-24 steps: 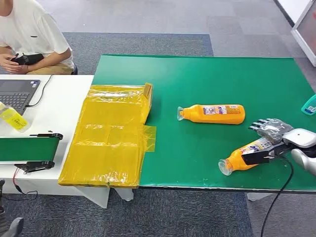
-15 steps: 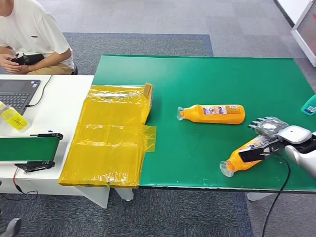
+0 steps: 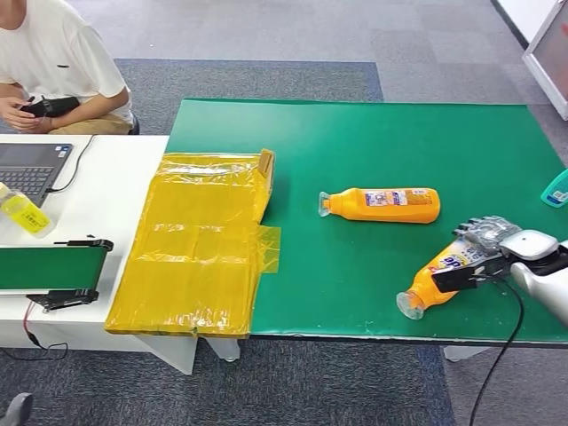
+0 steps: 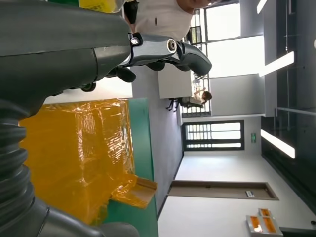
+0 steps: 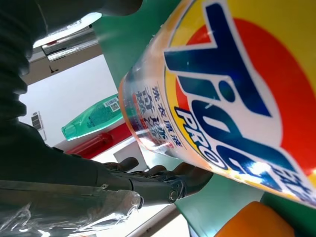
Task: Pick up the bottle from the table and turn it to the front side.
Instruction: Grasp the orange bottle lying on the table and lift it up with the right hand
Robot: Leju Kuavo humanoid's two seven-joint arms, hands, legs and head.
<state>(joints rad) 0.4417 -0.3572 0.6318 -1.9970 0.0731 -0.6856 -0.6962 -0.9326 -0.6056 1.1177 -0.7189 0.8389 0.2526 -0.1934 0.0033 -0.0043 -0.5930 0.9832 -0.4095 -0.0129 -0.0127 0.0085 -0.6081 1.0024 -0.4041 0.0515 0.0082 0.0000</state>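
At the lower right of the head view the right hand (image 3: 487, 247) grips the orange bottle (image 3: 438, 275) near the desk's (image 3: 402, 133) front edge, neck pointing lower left; the close wrist view shows its printed label. I judge the turning step is under way; next it needs rotating until the front faces up. A second bottle (image 3: 382, 204) lies farther back; the left hand (image 4: 164, 49) holds nothing, fingers apart.

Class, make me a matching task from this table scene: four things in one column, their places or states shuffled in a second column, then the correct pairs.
Things
1. orange bottle with blue-and-red label
2. second orange bottle
3. yellow plastic sheeting
4. teal bottle

Places or states
A. at the green mat's right edge
B. held by the right hand
C. lying alone mid-mat
D. covering the mat's left end

Pairs: 1-B, 2-C, 3-D, 4-A
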